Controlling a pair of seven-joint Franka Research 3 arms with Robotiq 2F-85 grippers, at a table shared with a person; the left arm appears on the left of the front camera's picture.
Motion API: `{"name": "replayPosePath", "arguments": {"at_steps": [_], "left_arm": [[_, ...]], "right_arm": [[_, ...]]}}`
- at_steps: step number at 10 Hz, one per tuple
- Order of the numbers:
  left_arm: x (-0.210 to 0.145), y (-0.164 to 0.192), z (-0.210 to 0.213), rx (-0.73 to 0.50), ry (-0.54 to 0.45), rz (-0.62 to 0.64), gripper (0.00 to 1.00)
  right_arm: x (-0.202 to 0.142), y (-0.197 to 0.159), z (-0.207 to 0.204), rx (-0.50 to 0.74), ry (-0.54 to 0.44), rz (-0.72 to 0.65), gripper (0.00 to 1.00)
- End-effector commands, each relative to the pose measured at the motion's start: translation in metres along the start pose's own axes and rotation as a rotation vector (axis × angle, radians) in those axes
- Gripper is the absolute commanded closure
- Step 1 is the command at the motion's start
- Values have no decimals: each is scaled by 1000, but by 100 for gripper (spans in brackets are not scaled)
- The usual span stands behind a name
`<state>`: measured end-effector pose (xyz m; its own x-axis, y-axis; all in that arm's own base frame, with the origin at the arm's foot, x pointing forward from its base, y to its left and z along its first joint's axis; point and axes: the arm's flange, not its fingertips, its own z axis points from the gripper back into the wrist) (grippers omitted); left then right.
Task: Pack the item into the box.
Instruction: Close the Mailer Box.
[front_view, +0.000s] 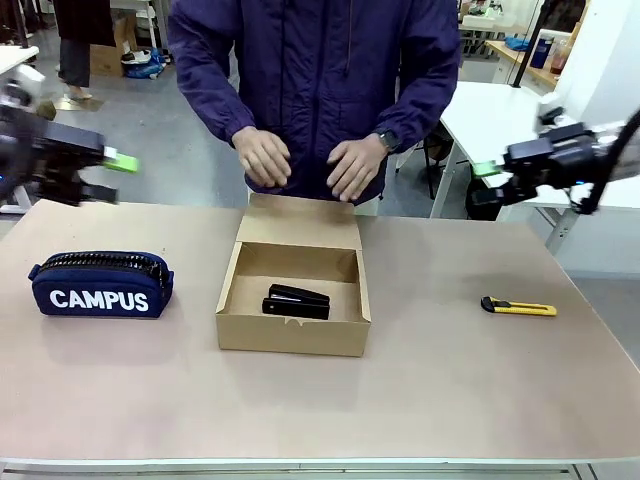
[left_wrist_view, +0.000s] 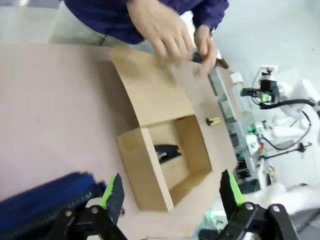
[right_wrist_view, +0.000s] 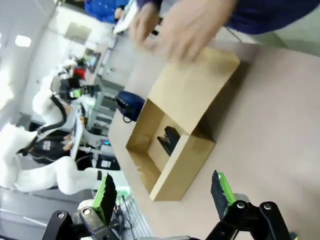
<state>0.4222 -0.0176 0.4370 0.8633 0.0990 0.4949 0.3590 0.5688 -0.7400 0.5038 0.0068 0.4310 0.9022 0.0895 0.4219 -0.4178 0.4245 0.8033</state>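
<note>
"CAMPUS" — white letters on navy pencil case (front_view: 100, 285).

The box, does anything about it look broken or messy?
Nothing stands out. The box sits flat and undamaged, its lid open, with the stapler lying neatly on its floor. Nothing has spilled.

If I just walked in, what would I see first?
Probably the open brown cardboard box in the middle of the table, with a small black stapler lying inside and a person's hands hovering just behind its lid flap. Next, the navy CAMPUS pencil case at the left and the yellow utility knife at the right.
</note>
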Motion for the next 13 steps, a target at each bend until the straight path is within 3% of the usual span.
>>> {"name": "replayPosePath", "arguments": {"at_steps": [1,3,6,7,8,9,12,13], "left_arm": [[13,15,-51,55,-30,5,0],[12,29,-104,63,-19,-16,0],[17,51,-140,38,-53,-19,0],[19,55,-137,56,-16,31,0],[13,45,-133,66,-12,3,0],[13,45,-133,66,-12,3,0],[17,50,-137,65,-12,7,0],[22,59,-147,35,43,43,0]], "right_arm": [[25,-20,-32,-12,3,-14,0],[37,-39,-80,18,61,-123,0],[35,-59,-125,6,111,-202,0],[34,-58,-118,10,92,-203,0],[27,-54,-90,-2,98,-203,0],[24,-66,-125,16,133,-191,0],[25,-66,-116,11,124,-196,0],[32,-72,-130,27,156,-215,0]]}}
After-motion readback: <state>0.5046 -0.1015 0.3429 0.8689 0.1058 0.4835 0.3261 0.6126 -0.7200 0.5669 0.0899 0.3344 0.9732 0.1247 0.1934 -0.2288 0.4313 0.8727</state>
